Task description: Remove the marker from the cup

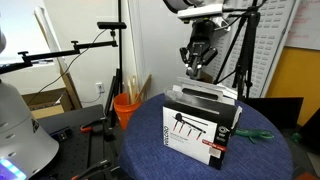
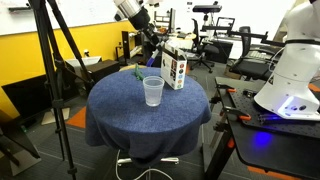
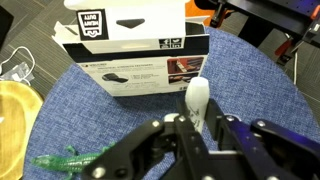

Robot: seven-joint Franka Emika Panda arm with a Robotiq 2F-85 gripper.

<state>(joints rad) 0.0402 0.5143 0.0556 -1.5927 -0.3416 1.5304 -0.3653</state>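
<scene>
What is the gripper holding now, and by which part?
The gripper holds a white marker by its body; one rounded end sticks out beyond it.

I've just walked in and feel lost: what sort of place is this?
Probably a robotics lab or workshop: a tripod stands beside a cloth-covered table, a white machine with glowing lights sits nearby, and office chairs fill the back.

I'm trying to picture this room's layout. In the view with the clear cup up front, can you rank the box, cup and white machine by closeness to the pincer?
1. Box: right beside the pincer, which grips the marker, at the back of the table.
2. Cup: near the table's middle.
3. White machine: off the table, far right.
</scene>
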